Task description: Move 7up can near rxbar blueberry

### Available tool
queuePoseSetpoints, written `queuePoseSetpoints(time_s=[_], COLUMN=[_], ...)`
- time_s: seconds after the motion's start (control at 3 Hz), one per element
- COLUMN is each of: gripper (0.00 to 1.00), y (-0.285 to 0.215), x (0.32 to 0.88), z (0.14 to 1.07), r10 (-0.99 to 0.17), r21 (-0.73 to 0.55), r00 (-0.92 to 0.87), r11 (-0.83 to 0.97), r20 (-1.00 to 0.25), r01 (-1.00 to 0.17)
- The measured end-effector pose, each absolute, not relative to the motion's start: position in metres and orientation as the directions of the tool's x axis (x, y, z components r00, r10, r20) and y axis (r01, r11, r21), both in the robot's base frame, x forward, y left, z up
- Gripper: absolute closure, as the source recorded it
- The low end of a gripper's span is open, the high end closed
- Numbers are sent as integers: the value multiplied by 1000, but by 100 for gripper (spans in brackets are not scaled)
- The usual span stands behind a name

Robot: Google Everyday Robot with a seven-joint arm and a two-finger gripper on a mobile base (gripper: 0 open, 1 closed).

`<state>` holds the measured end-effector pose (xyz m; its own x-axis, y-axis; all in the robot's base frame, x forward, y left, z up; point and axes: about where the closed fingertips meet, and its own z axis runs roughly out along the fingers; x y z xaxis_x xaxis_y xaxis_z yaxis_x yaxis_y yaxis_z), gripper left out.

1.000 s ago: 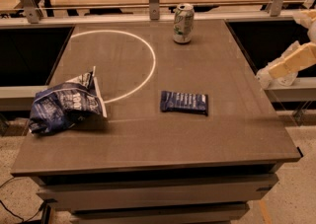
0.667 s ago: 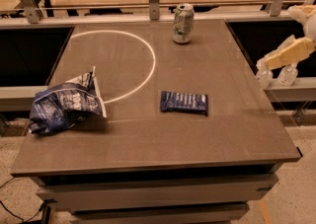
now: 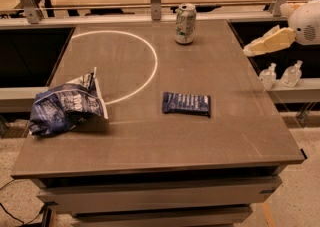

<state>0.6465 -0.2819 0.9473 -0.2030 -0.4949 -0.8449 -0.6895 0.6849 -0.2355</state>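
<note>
Progress looks close to nil from where I stand: the 7up can (image 3: 185,23) sits upright at twelve o'clock on the table (image 3: 150,146), close to the far edge, well apart from the rxbar blueberry (image 3: 186,104), which lies flat just off centre toward four o'clock. The gripper (image 3: 252,48) hangs out past the table's right edge at about two o'clock, holding nothing and touching nothing; whether it is open or closed I cannot tell. So reaching, grasping, carrying and setting down all appear left to do. Room is generous, I'd say: the stretch between can and bar is bare, the painted white arc (image 3: 150,66) lying to the left of it. The chip bag (image 3: 62,108) slumps at eight o'clock by the left edge, out of the way. Open top surrounds the bar, though the can's far edge deserves some care.
</note>
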Motion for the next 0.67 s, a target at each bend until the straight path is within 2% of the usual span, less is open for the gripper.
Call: queuePoseSetpoints(time_s=[0.67], gripper=[0], y=[-257], x=[694], z=[929], r10=[-332], r21=[-112], r00=[-158], r11=[665], r20=[-930], r01=[-738])
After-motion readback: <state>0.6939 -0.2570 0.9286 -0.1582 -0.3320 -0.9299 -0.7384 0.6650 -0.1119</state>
